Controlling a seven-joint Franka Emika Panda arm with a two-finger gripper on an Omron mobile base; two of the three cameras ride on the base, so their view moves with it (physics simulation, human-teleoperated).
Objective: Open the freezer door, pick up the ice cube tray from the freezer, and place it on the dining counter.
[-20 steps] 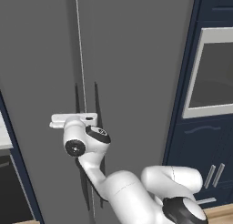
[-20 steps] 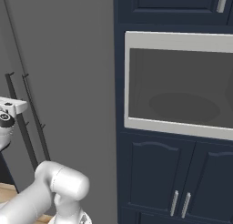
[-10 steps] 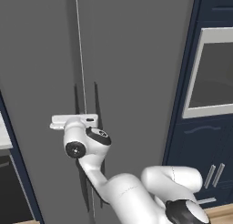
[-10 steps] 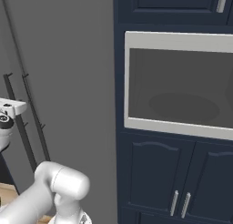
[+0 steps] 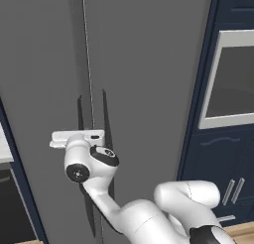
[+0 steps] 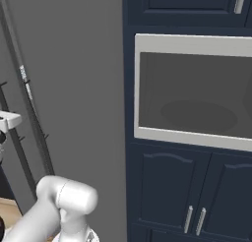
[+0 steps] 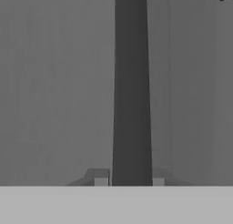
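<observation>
Gripper [image 7: 129, 181] is sitting clenched around the black vertical handle [image 7: 131, 89] of the freezer door [image 5: 44, 64], as the hand view is showing: the dark bar is running straight up between the two finger tips [image 7: 101, 178], one tip standing on each side of it. In the left base view the white hand [image 5: 78, 138] is lying level against the grey fridge front, just beside the seam [image 5: 87, 59] where the two doors are meeting. The handle bars are standing upright on either side of that seam, and the hand is reaching to the left one [image 5: 80, 120]. The freezer door is standing slightly out from the wider grey door [image 5: 149, 64] to its right; a narrow gap is showing between them, so the door is reading as slightly ajar. The freezer interior and the ice cube tray are hidden behind the panel; their state cannot be told.

Arm [image 5: 134, 215] is rising from the lower right of the left base view, its elbow bending up toward the fridge. In the right base view a white upper link [image 6: 66, 196] is occupying the lower left. To the right of the fridge a navy cabinet column [image 6: 187, 187] is standing, holding a built-in oven with a pale frame [image 6: 192, 44] and a dark glass front, and cupboard doors with small metal pulls [image 6: 194, 220] below.
</observation>
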